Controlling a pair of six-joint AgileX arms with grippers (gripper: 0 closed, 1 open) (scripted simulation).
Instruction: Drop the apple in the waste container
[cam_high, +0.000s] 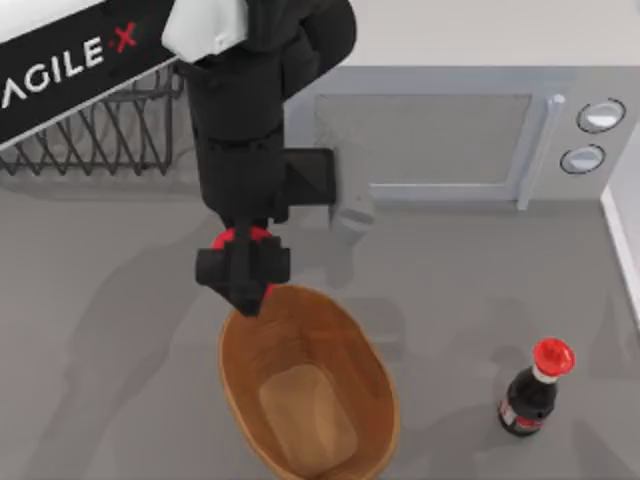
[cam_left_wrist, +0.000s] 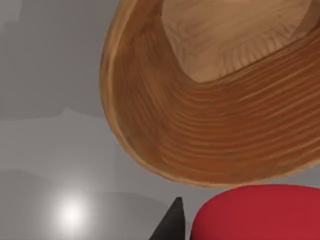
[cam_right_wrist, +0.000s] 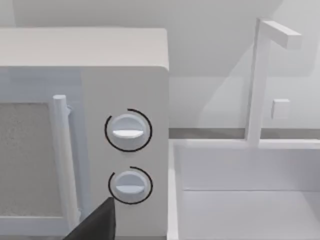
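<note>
The apple (cam_high: 232, 238) is a glossy red fruit held in my left gripper (cam_high: 243, 275), which is shut on it just over the far rim of the waste container (cam_high: 245, 390), a large oval tan-brown ribbed basket near the table's front. The black fingers cover most of the fruit from above. In the left wrist view the apple (cam_left_wrist: 255, 212) fills the lower edge beside one black fingertip (cam_left_wrist: 172, 226), with the waste container (cam_left_wrist: 210, 135) right beneath, its ribbed wall and lighter flat bottom showing. A dark part of my right gripper (cam_right_wrist: 97, 225) faces the microwave's knobs.
A white microwave (cam_high: 430, 140) stands along the back, seen close up as the microwave (cam_right_wrist: 125, 130). A black wire rack (cam_high: 100, 135) sits at the back left. A dark bottle with a red cap (cam_high: 530, 395) stands at the front right. A white basin (cam_right_wrist: 250, 200) adjoins the microwave.
</note>
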